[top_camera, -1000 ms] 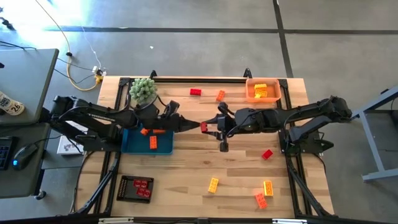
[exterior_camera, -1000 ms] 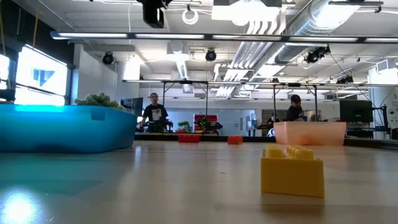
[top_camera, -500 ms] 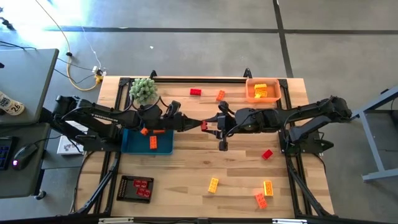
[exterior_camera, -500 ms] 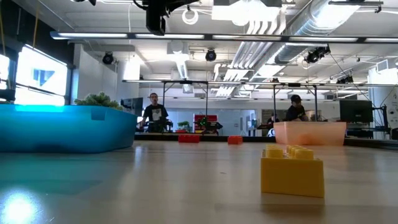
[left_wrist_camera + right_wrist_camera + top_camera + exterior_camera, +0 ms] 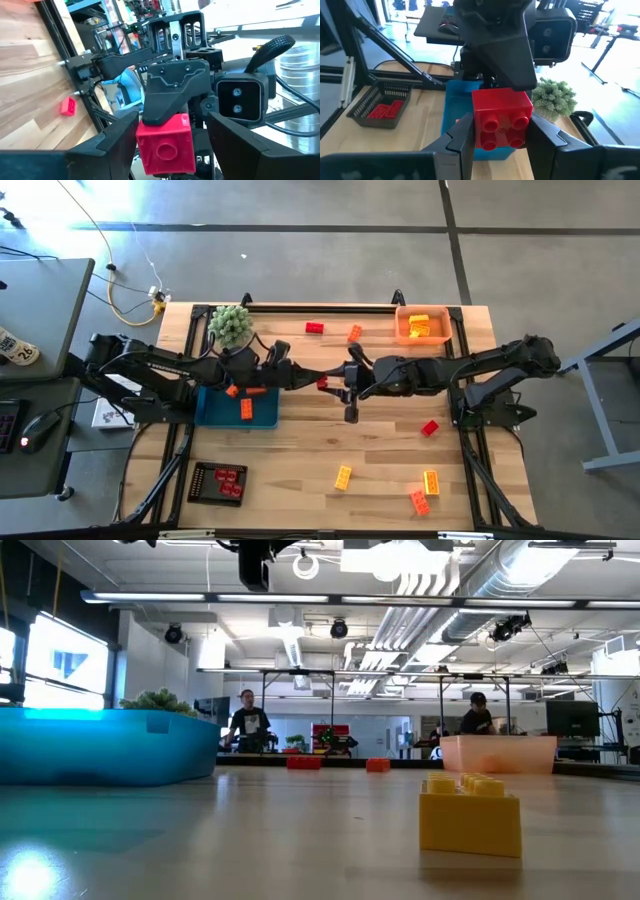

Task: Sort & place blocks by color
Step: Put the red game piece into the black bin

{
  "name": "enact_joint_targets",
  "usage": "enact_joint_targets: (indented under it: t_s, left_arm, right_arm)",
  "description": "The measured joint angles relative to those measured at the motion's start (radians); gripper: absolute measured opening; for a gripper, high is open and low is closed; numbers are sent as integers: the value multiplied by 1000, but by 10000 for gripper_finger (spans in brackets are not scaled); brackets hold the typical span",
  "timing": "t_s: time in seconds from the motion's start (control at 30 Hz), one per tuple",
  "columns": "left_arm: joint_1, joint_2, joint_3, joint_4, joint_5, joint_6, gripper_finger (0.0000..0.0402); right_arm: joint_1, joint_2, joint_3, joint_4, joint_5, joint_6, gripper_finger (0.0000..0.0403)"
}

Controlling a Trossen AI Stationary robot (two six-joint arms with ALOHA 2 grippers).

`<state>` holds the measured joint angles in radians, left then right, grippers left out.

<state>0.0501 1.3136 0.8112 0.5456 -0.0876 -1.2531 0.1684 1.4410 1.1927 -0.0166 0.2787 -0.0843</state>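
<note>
A red block (image 5: 322,383) hangs in mid-air over the table's middle, between the two grippers. My right gripper (image 5: 338,383) reaches in from the right and is shut on it; in the right wrist view the red block (image 5: 501,125) shows its studs toward the camera. My left gripper (image 5: 312,378) comes from the left and is open, its fingers (image 5: 120,142) standing on either side of the red block (image 5: 165,142), with a gap on one side. Loose blocks lie on the table: red (image 5: 314,328), orange (image 5: 354,333), red (image 5: 429,427), yellow (image 5: 343,476). My right gripper pinches the red block between its two fingers (image 5: 462,137), on two opposite side faces (image 5: 479,125). The fingers come level from the table's right. The block is lifted clear of the table, studs toward the right wrist. My left gripper: I cannot tell whether a finger touches the block.
A blue tray (image 5: 262,418) holding orange blocks lies under the left arm, beside a fuzzy green plant (image 5: 230,325). An orange tray (image 5: 404,332) with a yellow block is at the far right. A black basket (image 5: 200,482) of red blocks is near left. Yellow (image 5: 431,481) and orange (image 5: 418,501) blocks lie near right.
My right gripper has carried the red block a short way toward the table's left, into the gap between my left gripper's fingers. The left gripper has stayed about where it was.
</note>
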Motion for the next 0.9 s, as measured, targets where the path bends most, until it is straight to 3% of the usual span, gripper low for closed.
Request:
enact_joint_targets:
  t_s: [0.37, 0.73, 0.9]
  left_arm:
    - [0, 0, 0, -4, 31, 25, 218]
    - [4, 0, 0, -24, 46, 70, 116]
    - [1, -1, 0, -47, 57, 137, 105]
  right_arm:
    - [-11, 0, 0, 8, 30, 24, 117]
    - [-11, -1, 0, -1, 32, 5, 122]
    - [-11, 1, 0, -6, 4, 14, 153]
